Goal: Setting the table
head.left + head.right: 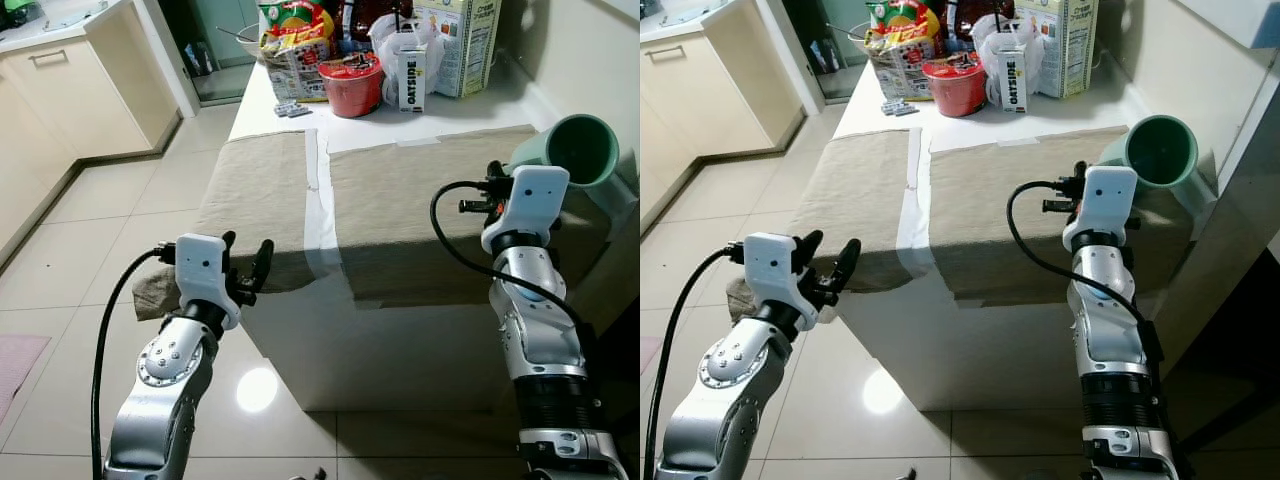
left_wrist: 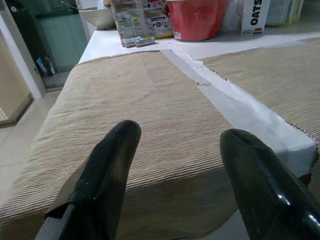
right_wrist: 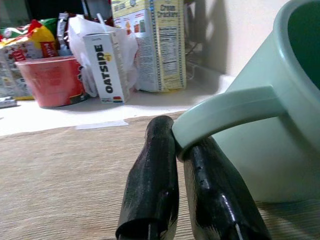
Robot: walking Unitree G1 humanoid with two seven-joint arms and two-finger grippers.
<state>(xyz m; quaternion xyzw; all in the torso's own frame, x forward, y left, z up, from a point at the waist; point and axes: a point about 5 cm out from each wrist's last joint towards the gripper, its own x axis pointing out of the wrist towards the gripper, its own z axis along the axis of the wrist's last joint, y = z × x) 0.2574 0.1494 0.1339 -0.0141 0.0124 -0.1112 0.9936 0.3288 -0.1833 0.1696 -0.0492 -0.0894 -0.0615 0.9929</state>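
— Holding what, the right gripper (image 3: 176, 150)?
— Closed on the green mug's (image 1: 577, 150) handle, mug tilted, in the air above the table's (image 1: 320, 300) right placemat (image 1: 420, 200).
— The left gripper (image 1: 247, 262)?
— Open, near the left placemat's (image 2: 130, 115) edge.

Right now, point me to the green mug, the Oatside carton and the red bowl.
green mug (image 1: 1160, 150), right eye view, inside of the tilted cup.
Oatside carton (image 1: 412, 80), left eye view, front face with the lettering.
red bowl (image 1: 351, 88), left eye view, outer wall.
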